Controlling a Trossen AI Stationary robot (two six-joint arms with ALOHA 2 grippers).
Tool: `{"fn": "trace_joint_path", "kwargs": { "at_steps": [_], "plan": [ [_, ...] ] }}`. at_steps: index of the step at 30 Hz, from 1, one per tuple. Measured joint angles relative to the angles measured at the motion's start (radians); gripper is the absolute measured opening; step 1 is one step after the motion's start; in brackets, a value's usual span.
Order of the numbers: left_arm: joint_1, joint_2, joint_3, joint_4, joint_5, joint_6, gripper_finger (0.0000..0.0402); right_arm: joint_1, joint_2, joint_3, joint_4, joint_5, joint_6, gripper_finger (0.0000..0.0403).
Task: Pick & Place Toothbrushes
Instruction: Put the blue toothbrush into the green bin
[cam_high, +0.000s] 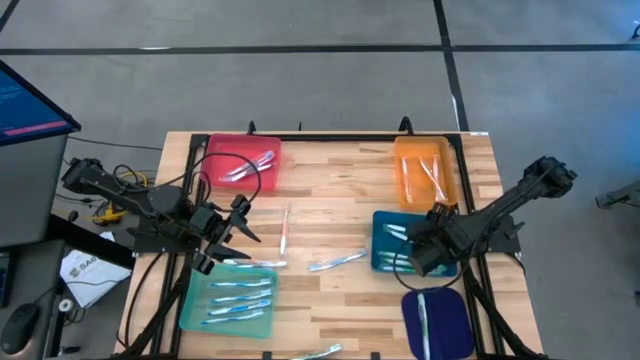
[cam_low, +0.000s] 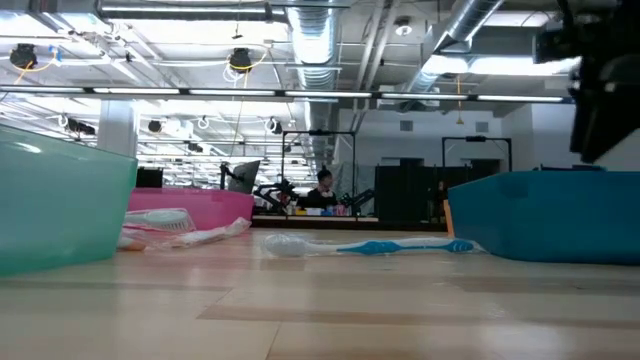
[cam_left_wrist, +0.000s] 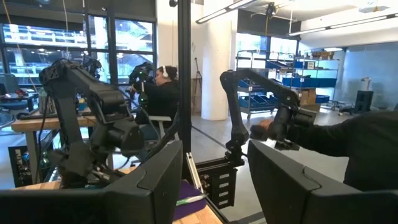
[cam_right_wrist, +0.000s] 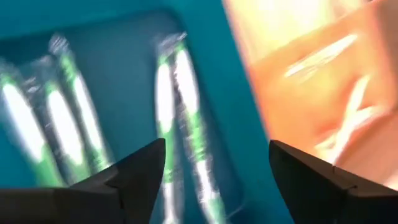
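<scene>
Several white-and-green toothbrushes (cam_right_wrist: 180, 106) lie flat in the dark teal tray (cam_high: 385, 222) at the table's right. My right gripper (cam_right_wrist: 214, 174) hovers over that tray (cam_right_wrist: 124, 25), slanting down, open, with nothing between its fingers. It also shows in the high view (cam_high: 420, 255). Loose toothbrushes (cam_high: 336, 262) rest on the bare wood mid-table; in the low view one white-and-blue toothbrush (cam_low: 400, 246) lies on its side. My left gripper (cam_high: 235, 225) waits open above the table's left part, pointing about level (cam_left_wrist: 214, 186), and holds nothing.
A pink tray (cam_high: 240, 160) at the far left, an orange tray (cam_high: 425, 172) at the far right, a light teal tray (cam_high: 230, 300) at the near left and a dark blue tray (cam_high: 437, 320) at the near right hold toothbrushes. Black cables (cam_high: 165, 290) hang off the left edge.
</scene>
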Motion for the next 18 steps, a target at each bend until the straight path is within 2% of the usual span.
{"fn": "trace_joint_path", "kwargs": {
  "at_steps": [4, 8, 11, 18],
  "plan": [
    [0.001, 0.001, 0.000, 0.000, -0.015, 0.000, 0.0177, 0.000, 0.000, 0.072, -0.074, 0.106, -0.004, 0.0286],
    [0.001, 0.001, 0.000, -0.002, -0.017, 0.000, 0.0177, 0.000, 0.000, 0.146, -0.042, 0.188, -0.069, 0.0286],
    [0.001, 0.001, 0.000, -0.004, -0.017, 0.000, 0.0177, 0.000, 0.000, 0.190, 0.071, 0.228, -0.160, 0.0286],
    [0.001, 0.003, 0.000, -0.008, -0.017, -0.001, 0.0177, 0.000, 0.000, 0.229, 0.466, 0.233, -0.493, 0.0286]
  ]
}}
